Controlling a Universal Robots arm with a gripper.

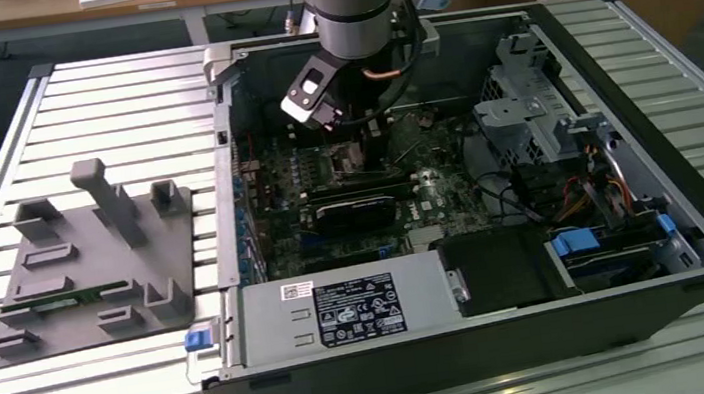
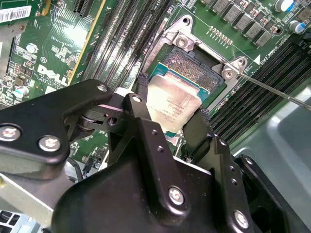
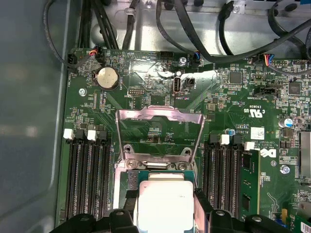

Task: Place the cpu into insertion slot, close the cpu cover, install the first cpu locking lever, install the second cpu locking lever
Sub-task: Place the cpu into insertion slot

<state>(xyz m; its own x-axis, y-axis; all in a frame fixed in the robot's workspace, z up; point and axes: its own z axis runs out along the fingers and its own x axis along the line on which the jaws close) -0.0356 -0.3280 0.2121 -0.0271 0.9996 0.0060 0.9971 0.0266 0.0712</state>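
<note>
My gripper (image 2: 170, 109) is shut on the cpu (image 2: 172, 99), a silver square chip clamped between two black fingers (image 2: 142, 94). The chip hangs over the near part of the insertion slot (image 2: 197, 68), whose pin field still shows beyond it. Whether chip and slot touch cannot be told. In the first wrist view the cpu (image 3: 165, 199) sits in the gripper (image 3: 165, 208) just in front of the cpu cover (image 3: 160, 115), which is swung open and stands back from the slot. A thin locking lever (image 2: 272, 90) sticks out beside the socket frame. In the exterior view the arm (image 1: 350, 16) reaches down into the computer case.
The open computer case (image 1: 677, 217) encloses the green motherboard (image 3: 233, 111), with black memory slots (image 3: 87, 174) on both sides of the socket. A black graphics card (image 1: 354, 212), cables (image 3: 194, 29) and a drive cage (image 1: 530, 115) crowd the case. A grey fixture plate (image 1: 91, 259) lies outside, at the exterior view's left.
</note>
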